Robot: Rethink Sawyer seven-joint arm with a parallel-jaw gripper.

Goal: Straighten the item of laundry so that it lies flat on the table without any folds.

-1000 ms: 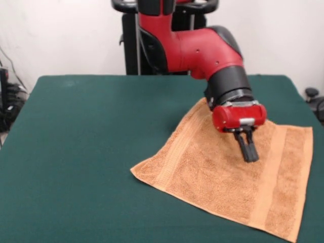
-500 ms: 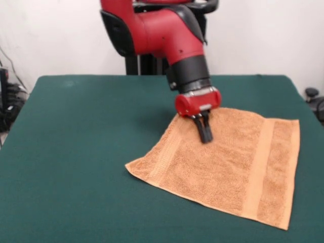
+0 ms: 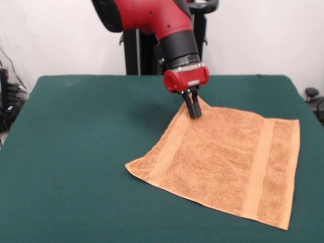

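Note:
The item of laundry (image 3: 217, 157), an orange-tan terry towel, lies spread on the right half of the dark green table (image 3: 81, 142). It looks flat, with one corner pointing to the far side and a woven band near each of two opposite edges. My gripper (image 3: 193, 112) hangs from the red arm right at that far corner, its black fingers pressed together and the tips at the cloth. No cloth shows lifted between them.
The towel's right corner lies close to the table's right edge. Dark cables and gear (image 3: 7, 101) sit past the left edge, and a black object (image 3: 315, 98) sits past the right edge.
The gripper travelled from the towel's middle to its far corner. The towel slid a little leftwards early on and has lain still for the last half second.

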